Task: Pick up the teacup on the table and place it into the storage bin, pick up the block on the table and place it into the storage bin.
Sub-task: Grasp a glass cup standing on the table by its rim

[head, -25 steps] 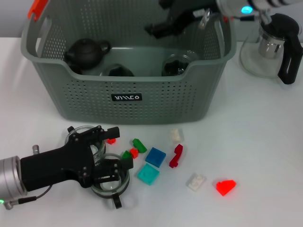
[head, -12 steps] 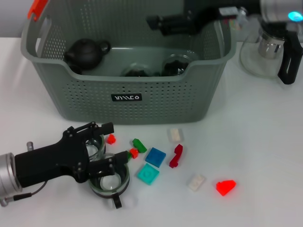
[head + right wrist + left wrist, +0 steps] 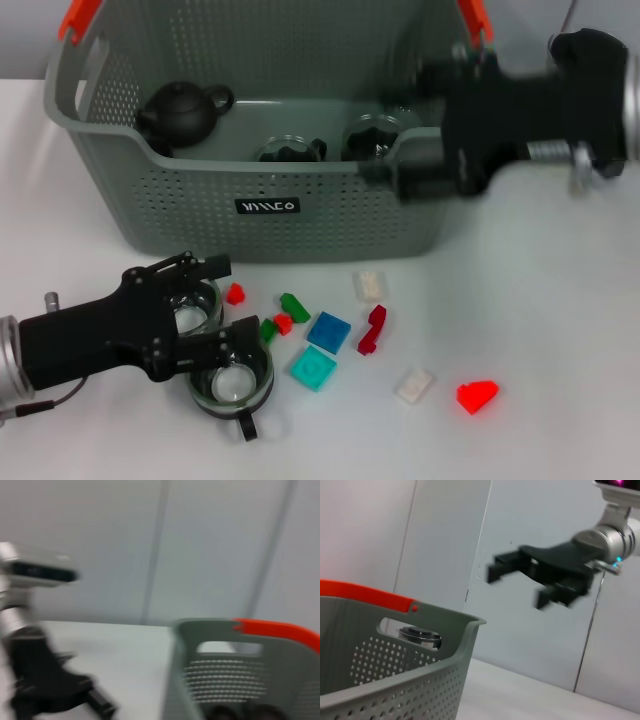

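Observation:
Two glass teacups stand on the table in front of the storage bin (image 3: 300, 215). One teacup (image 3: 192, 308) sits below my open left gripper (image 3: 232, 300). The other teacup (image 3: 232, 383) lies just under its lower finger. Several coloured blocks lie to the right, among them a blue block (image 3: 328, 331), a teal one (image 3: 313, 368) and a red one (image 3: 477, 396). My right gripper (image 3: 395, 125) hangs blurred over the bin's right front rim. In the left wrist view the right gripper (image 3: 515, 586) is open with nothing in it.
The bin holds a black teapot (image 3: 182, 110) and glass cups (image 3: 290, 150). Small red (image 3: 235, 293) and green (image 3: 372, 285) blocks lie close to my left fingers. The bin's wall (image 3: 395, 680) shows at the lower left of the left wrist view, and the bin (image 3: 225, 680) also shows in the right wrist view.
My right gripper has swung from above the bin's back to its right front rim, and a glass cup now sits in the bin. My left gripper has drawn slightly left.

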`<action>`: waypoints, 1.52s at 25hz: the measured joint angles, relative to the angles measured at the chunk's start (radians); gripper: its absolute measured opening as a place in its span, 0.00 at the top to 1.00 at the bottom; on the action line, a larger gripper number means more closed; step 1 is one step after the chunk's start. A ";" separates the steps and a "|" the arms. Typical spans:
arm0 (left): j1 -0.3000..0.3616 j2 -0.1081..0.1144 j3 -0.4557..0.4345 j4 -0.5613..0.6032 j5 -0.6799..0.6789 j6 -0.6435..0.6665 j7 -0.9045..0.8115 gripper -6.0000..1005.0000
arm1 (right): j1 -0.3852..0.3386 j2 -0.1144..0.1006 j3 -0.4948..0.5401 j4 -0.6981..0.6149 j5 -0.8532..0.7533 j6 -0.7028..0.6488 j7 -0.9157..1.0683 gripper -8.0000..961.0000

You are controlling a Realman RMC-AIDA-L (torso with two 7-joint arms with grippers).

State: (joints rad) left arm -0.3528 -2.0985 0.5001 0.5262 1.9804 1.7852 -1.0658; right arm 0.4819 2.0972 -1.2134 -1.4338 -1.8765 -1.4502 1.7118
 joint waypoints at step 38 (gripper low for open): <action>-0.062 0.089 -0.022 0.438 0.272 0.068 -1.101 0.13 | 0.046 -0.008 0.092 0.198 -0.145 -0.215 -0.041 0.21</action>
State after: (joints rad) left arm -0.4144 -2.0096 0.4779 0.9638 2.2522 1.8530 -2.1665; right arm 0.5276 2.0896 -1.1214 -1.2358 -2.0217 -1.6648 1.6705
